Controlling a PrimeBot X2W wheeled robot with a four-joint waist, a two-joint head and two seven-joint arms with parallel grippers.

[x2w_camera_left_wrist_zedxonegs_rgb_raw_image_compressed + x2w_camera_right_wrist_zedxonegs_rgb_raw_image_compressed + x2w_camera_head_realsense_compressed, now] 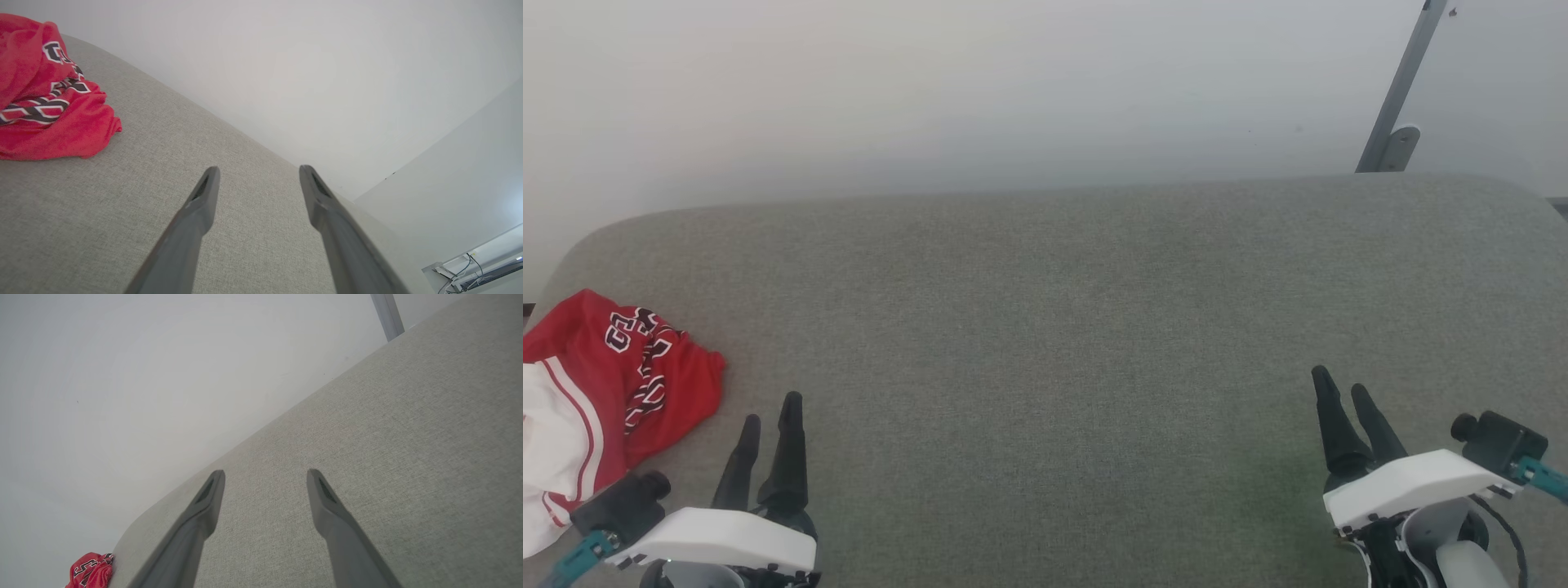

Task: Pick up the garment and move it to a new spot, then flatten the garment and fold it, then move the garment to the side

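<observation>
Progress, judged from the head view, is at the very start. The garment lies in a crumpled heap at the far left edge of the grey fabric-covered desk, red body bunched up with a white sleeve spilling toward the near edge, so it is neither lifted, flattened nor folded. The left gripper sits just beside the heap, apart from the cloth, fingers spread and holding nothing. The right gripper is well away at the far right, also spread and empty. In the left wrist view, the left gripper shows both fingers wide apart over bare fabric, with the garment off to the upper left, its lettering creased into folds. In the right wrist view, the right gripper is likewise wide open with nothing between its fingers, and the garment is only a small red patch at the bottom left, far across the desk. Every step appears to remain: the pickup, the move, the flattening, the fold and the final shift aside.
</observation>
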